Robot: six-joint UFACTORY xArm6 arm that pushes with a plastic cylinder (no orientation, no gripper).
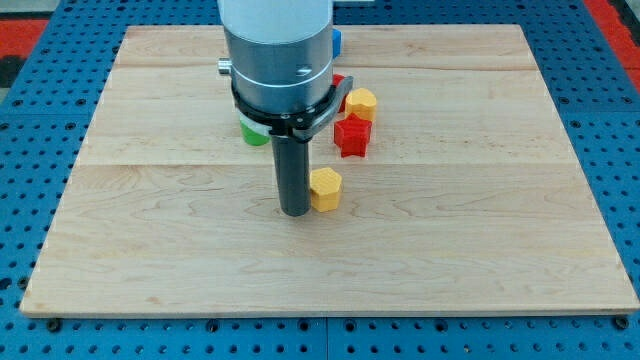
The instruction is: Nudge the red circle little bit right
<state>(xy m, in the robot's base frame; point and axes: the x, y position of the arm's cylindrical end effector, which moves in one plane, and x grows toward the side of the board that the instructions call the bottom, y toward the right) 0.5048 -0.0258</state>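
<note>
My tip [294, 211] rests on the board just left of a yellow hexagon block [325, 189], touching or almost touching it. A red star-shaped block [352, 136] lies above and to the right of that. A yellow heart-shaped block [361, 103] sits above the red star. A red block [338, 84], of which only an edge shows, peeks out beside the arm's body; its shape cannot be made out. A green block [252, 132] shows partly at the arm's left. A blue block [337, 42] peeks out near the view's top.
The wooden board [500, 200] lies on a blue perforated table [610, 120]. The arm's large grey body [277, 50] hides the board's upper middle.
</note>
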